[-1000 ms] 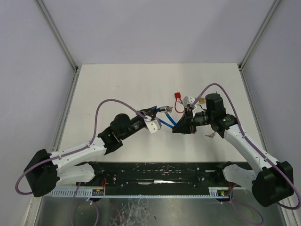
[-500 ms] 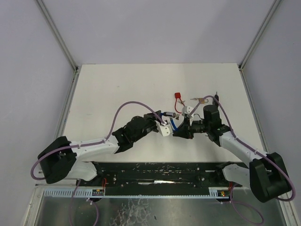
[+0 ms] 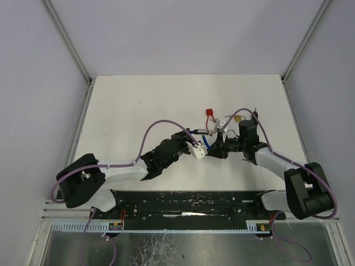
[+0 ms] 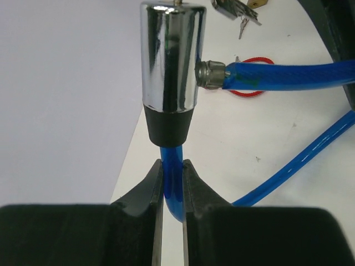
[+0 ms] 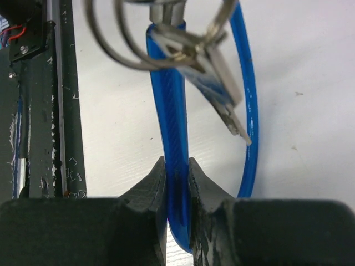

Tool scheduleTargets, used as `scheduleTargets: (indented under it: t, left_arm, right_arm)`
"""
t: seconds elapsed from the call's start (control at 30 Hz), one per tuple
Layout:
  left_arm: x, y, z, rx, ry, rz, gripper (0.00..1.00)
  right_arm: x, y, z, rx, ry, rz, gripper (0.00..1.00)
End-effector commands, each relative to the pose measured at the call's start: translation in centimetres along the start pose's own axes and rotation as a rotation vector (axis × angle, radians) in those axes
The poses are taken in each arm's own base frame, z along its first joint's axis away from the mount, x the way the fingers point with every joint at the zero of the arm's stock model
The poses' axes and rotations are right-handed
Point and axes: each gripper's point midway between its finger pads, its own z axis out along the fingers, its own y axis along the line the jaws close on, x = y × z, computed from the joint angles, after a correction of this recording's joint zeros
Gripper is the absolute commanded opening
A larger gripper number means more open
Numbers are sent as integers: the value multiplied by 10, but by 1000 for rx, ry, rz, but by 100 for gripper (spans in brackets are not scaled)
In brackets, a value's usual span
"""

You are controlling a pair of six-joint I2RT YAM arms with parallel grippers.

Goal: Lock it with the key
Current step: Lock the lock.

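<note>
Inward — left gripper [image 4: 171, 167], right gripper [image 5: 176, 164] on cable [image 4: 288, 75]

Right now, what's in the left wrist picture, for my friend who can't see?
The left gripper pinches a blue cable just below its chrome lock barrel. Another stretch of cable runs right over the white table, with a red loop behind.

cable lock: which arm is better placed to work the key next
Right, probably. The left gripper pinches the cable just under the chrome lock barrel, steadying it. The right gripper also grips cable, but the keys dangle just ahead of it.
</note>
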Motion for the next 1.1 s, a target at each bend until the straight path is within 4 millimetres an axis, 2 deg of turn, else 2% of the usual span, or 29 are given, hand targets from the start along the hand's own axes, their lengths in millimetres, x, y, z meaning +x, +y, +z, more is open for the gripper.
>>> scheduleTargets:
  t: [0.0,0.33,0.77,1.07]
  left_arm:
    - [-7,-20,3,75,-49,14,0]
    - [0,-29,12,136,-23,1,0]
    - [4,-25,12,131,-2,-24,0]
    - [4,-24,12,127,-2,-36,0]
  right_arm:
    - [-49,-36,-9,108,-76,-83,7]
    - [-45,-36,-12,90,-41,-54,12]
    - [-39,-26,-19,41,-1,-83,30]
    - [-38,-24,-21,35,15,-106,33]
